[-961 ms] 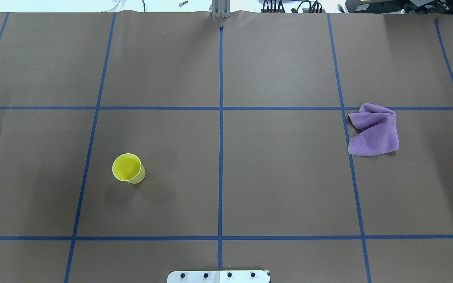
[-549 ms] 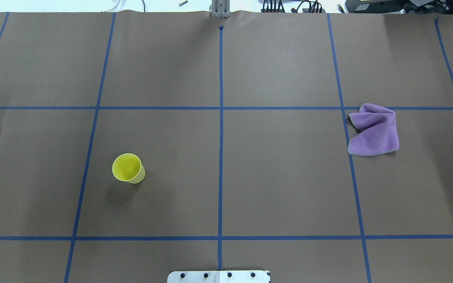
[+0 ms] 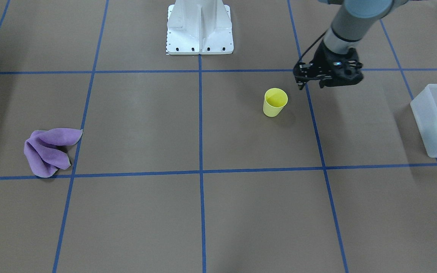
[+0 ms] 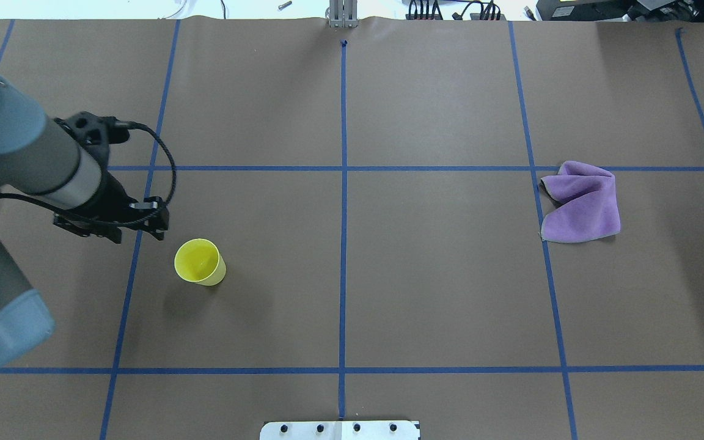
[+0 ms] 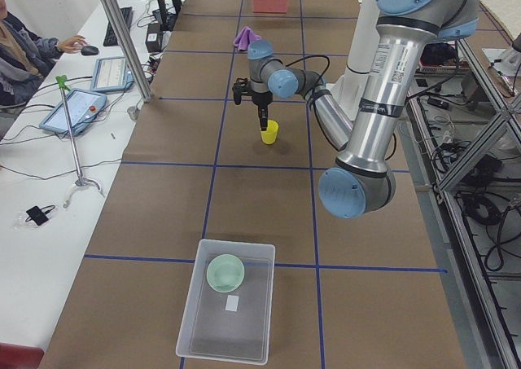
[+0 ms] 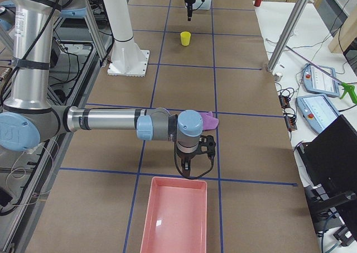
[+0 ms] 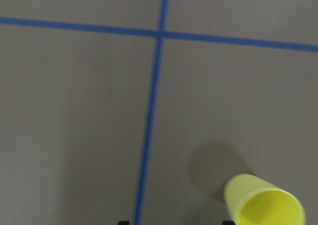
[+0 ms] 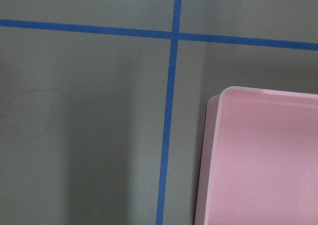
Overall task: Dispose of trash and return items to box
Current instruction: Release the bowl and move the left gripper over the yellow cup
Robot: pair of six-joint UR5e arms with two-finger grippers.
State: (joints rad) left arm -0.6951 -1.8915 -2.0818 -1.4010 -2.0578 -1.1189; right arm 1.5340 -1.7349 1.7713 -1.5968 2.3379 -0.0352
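Since the earlier overhead pictures, the left arm has swung in from the view's left edge, and the cup and cloth have not shifted.

The bowl [image 5: 225, 272] sits upright inside the box [image 5: 232, 336], close to the box's end wall nearest the cup. The box lies at the robot's left end of the table [image 4: 388, 275], well apart from everything else.

Further in along the table, the cup [image 4: 200, 261] stands upright with its mouth up, alone in its square of the tape lines [image 4: 343, 183]. The left gripper [image 4: 138, 229] hangs just beside the cup, pointing down over a tape line and not touching the cup. In the left wrist view its two fingertips show wide apart at the bottom edge, so it is released and holds nothing.

The cloth [image 4: 581, 201] lies crumpled on the robot's right half of the table, across a tape crossing.

At the right end, the right gripper [image 6: 192, 166] hangs just beside the short wall of a pink tray [image 6: 174, 216]. I cannot tell whether its fingers are spread or closed.
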